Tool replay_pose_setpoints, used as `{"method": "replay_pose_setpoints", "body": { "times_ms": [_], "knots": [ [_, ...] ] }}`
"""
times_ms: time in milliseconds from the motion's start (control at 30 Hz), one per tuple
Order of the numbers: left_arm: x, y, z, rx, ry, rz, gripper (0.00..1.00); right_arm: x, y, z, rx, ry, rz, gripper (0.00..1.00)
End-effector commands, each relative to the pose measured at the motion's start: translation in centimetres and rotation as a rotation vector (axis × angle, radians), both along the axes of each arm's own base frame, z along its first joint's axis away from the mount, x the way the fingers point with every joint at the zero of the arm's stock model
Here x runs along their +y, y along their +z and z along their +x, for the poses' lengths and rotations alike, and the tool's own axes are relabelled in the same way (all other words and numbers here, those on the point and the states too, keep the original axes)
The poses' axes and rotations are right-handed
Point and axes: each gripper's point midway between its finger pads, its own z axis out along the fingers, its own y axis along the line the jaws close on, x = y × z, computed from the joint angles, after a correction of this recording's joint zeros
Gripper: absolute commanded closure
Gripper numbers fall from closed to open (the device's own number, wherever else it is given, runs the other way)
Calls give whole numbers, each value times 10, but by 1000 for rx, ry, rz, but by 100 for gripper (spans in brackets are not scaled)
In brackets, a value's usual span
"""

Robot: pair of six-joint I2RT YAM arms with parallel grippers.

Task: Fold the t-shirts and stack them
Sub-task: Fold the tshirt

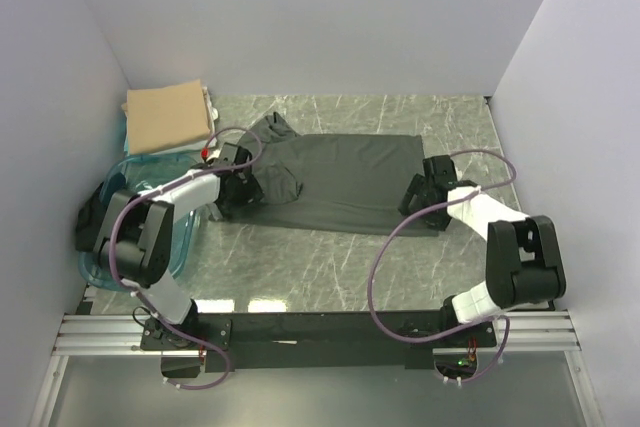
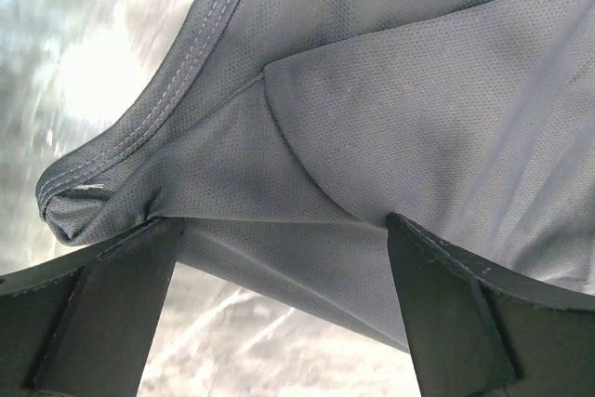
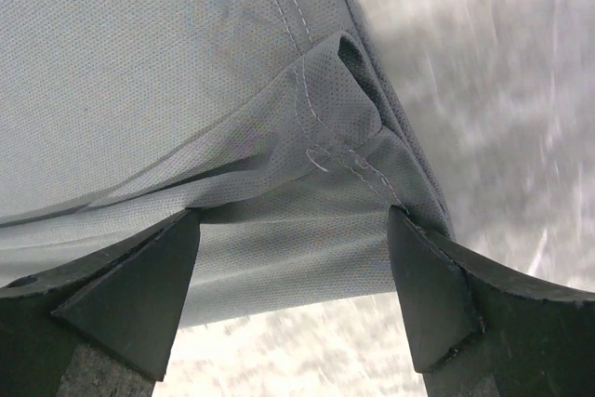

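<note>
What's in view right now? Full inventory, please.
grey t-shirt: 1, charcoal, spread out mid-table
tan t-shirt: 1, tan, folded, far-left corner
tub: 1, translucent teal, left side, partly under the left arm
table: 1, grey-green marble pattern
rail: 1, silver, near edge
left arm: 1, black and white, reaching to the shirt's left end
right arm: 1, black and white, reaching to the shirt's right end
left tool: 1, black, open, at a sleeve hem
right tool: 1, black, open, at a hemmed corner
</note>
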Motion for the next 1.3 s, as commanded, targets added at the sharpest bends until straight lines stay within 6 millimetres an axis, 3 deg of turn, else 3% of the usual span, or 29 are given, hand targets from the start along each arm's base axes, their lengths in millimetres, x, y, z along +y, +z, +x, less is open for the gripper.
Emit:
{"method": "replay_pose_setpoints", "body": {
  "times_ms": [0,133,233,333,500,533,600,633,667,800,833,900,933,967,1000,1033,1067,1133,1267],
  "knots": [
    [5,-27,-67,213,40,-9,1,-4,-13,-46,122,-26,-1,12],
    [16,-27,-101,232,86,41,1,-3,-18,-69,150,-50,20,12],
    [12,-21,-117,229,78,31,1,-1,-15,-81,140,-55,45,12],
    [0,1,-109,156,26,-2,1,1,10,-70,53,-34,55,12],
    [-7,67,-66,-48,14,-20,1,-3,73,-31,-167,-7,27,11],
    [-11,86,-51,-102,14,-34,1,-6,91,-21,-219,-11,12,11],
    [-14,100,-35,-144,2,-18,1,-8,111,-11,-287,-16,0,11],
    [-18,120,-17,-202,4,-26,1,-10,124,-3,-333,-15,-8,11],
    [-19,119,-7,-193,-4,-2,1,-11,129,0,-354,-18,-17,10],
    [-23,144,55,-255,7,56,1,-12,146,7,-436,-23,-13,10],
    [-28,145,82,-264,12,63,1,-10,145,7,-444,-17,-9,10],
    [-31,141,107,-260,-5,84,1,-11,143,6,-448,-14,-10,10],
    [-36,159,128,-297,-10,65,1,-10,137,3,-436,-10,-11,10],
    [-38,129,143,-231,-26,94,1,-10,135,3,-433,-4,-12,10],
    [-36,122,150,-201,-30,110,3,-12,130,2,-420,1,-23,10],
    [-41,142,171,-251,-23,99,6,-14,126,1,-407,-5,-33,10],
    [-40,114,183,-206,-22,137,8,-15,123,0,-398,-8,-41,10],
    [-45,103,208,-225,-36,158,11,-19,120,0,-386,-17,-64,10],
    [-53,83,233,-248,-79,159,17,-18,116,4,-376,-8,-60,10]
  ]
}}
